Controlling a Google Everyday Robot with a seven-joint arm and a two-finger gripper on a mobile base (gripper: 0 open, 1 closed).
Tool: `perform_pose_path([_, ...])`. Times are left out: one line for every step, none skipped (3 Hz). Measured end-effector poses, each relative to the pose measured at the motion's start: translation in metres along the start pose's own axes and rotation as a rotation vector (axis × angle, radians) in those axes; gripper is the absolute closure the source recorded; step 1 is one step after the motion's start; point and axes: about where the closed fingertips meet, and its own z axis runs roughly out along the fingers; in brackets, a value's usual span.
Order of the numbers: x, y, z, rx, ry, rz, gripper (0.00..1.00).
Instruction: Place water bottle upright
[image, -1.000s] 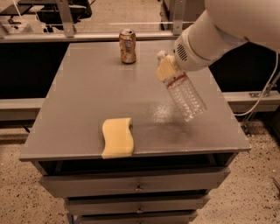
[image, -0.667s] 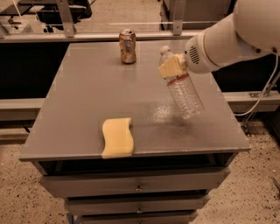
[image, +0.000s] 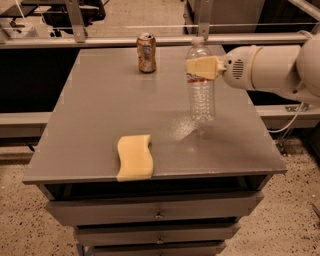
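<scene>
A grey metal surface (image: 100, 115) tops a cabinet of drawers (image: 157, 210), seen from the front and slightly above. The water bottle (image: 201, 97), clear ribbed plastic with a white cap, stands almost vertical toward the right rear of the surface. The gripper (image: 199, 67), on a thick white arm (image: 265, 67) reaching in from the right, pinches the bottle high up, across the label band just under the neck. One pale finger lies across the front of the bottle and the other is hidden behind it. The base of the bottle is at the surface or just above it; it is not possible to tell whether it actually touches.

A short orange-brown soda can (image: 146, 52) stands upright near the back edge, to the left of the bottle and apart from it. A yellow sponge (image: 134, 157) lies flat near the front edge, well away from both.

The main risk looks to be the release. The bottle appears empty and light, and it is tall and held far above its base, so any lean left in it when the fingers part could tip it over. If the base hangs above the surface, letting go would drop it, and it could bounce and fall. A finger dragging on the label while opening or pulling away could also pull the bottle sideways. A toppled bottle could roll toward the right edge, which is fairly near, or toward the can.
</scene>
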Motion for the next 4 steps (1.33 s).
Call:
perform_pose_path([0.009, -0.004, -0.005, -0.052, -0.048, 0.05, 1.0])
perform_pose_path([0.007, -0.002, -0.005, -0.052, -0.052, 0.047, 1.0])
perform_pose_path([-0.002, 0.001, 0.002, -0.063, -0.103, 0.036, 1.0])
perform_pose_path([-0.026, 0.003, 0.02, -0.074, -0.195, -0.008, 1.0])
